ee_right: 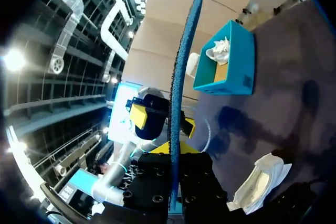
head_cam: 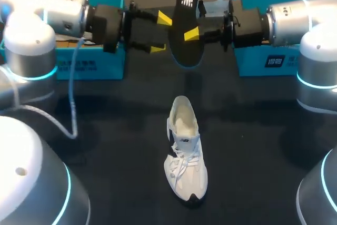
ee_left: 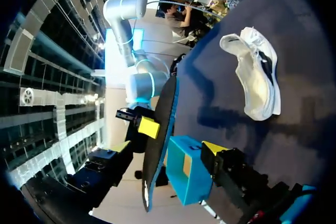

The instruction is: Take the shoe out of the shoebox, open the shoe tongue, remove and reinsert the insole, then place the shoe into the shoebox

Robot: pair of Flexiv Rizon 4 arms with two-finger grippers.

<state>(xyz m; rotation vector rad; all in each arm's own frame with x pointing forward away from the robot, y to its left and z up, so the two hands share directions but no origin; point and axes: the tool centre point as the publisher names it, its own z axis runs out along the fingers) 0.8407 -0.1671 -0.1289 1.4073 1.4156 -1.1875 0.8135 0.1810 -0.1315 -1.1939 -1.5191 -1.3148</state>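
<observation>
A black insole (head_cam: 184, 27) hangs upright in the air over the far middle of the table, with my right gripper (head_cam: 190, 35) shut on it from the right. In the right wrist view the insole (ee_right: 181, 72) stands edge-on out of that gripper (ee_right: 176, 153). My left gripper (head_cam: 161, 33) is open at the insole's left edge, one yellow tip high and one low. In the left wrist view the insole (ee_left: 159, 145) lies between its spread fingers (ee_left: 168, 150). The white shoe (head_cam: 185, 151) rests on the table's middle, toe toward the near edge, also seen as the shoe (ee_left: 254, 72) and the shoe (ee_right: 260, 179).
Two teal boxes stand at the back: one at the left (head_cam: 92, 61), under my left arm, and one at the right (head_cam: 263, 51). A teal box (ee_right: 228, 59) holds another white shoe. A grey cable (head_cam: 71, 109) hangs from my left arm to the table.
</observation>
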